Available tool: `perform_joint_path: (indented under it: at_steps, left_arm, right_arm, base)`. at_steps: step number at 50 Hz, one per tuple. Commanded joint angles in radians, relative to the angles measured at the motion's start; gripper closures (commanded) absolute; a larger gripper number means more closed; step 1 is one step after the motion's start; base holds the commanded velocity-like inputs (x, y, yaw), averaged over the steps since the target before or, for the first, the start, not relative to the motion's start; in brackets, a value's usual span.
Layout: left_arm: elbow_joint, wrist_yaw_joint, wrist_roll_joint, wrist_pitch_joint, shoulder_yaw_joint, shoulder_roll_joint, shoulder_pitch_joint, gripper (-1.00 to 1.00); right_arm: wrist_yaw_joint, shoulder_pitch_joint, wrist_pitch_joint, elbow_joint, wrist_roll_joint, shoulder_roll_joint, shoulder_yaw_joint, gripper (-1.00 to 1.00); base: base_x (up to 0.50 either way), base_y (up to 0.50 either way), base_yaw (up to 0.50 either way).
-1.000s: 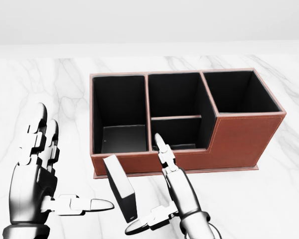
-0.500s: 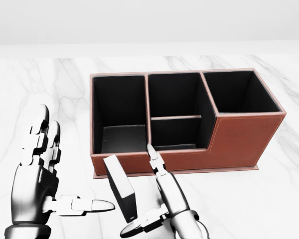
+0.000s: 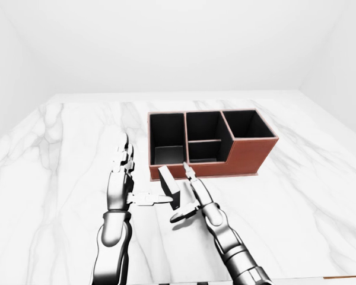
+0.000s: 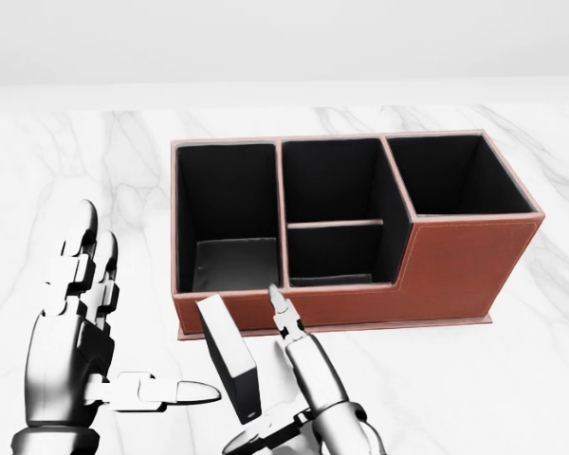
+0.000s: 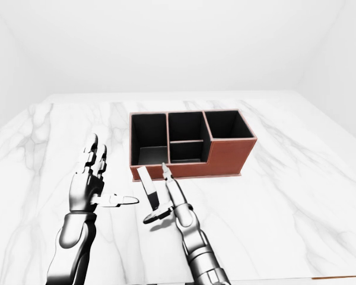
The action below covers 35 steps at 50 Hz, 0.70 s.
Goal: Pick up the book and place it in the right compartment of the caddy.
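Simulated test room: a white marble-veined worktop [image 3: 296, 196] enclosed by plain, featureless white walls [image 3: 184, 47] (a bare rendered setting, unfurnished).

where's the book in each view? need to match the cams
Head view: book bottom centre-left, below the caddy wall.
Left-eye view: book centre, just below the caddy's left end.
Right-eye view: book left of centre, lower.
Shared landmark: the caddy's left compartment, directly above the book.

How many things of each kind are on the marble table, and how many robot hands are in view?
Book: 1, dark, standing upright
Caddy: 1, brown, with black compartments
Robot hands: 2, left hand and right hand, both open beside the book
Total: 4
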Motion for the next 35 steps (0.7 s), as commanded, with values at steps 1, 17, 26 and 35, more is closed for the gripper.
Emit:
perform_joint_path:
  at_steps: [1, 17, 26, 35]
  left_arm:
    - [0.001, 0.0, 0.001, 0.0, -0.001, 0.0, -0.002, -1.0]
    - [0.012, -0.001, 0.0, 0.0, -0.001, 0.0, -0.005, -1.0]
    - [0.016, -0.002, -0.001, 0.0, 0.001, 0.001, -0.004, -1.0]
    - [0.022, -0.004, -0.002, 0.0, 0.001, 0.001, -0.003, -1.0]
  right_arm:
    - [-0.006, -0.012, 0.0, 0.018, -0.026, 0.013, 0.012, -1.0]
    - [-0.039, -0.093, 0.0, 0.199, -0.04, 0.02, -0.017, -1.0]
    - [-0.049, -0.138, 0.0, 0.283, -0.034, 0.027, -0.033, -1.0]
    - [-0.059, -0.167, 0.0, 0.307, -0.042, 0.037, -0.035, -1.0]
  base:
    - [0.0, 0.0, 0.0]
    - [0.0, 0.0, 0.0]
    - [0.0, 0.0, 0.0]
    - [0.0, 0.0, 0.0]
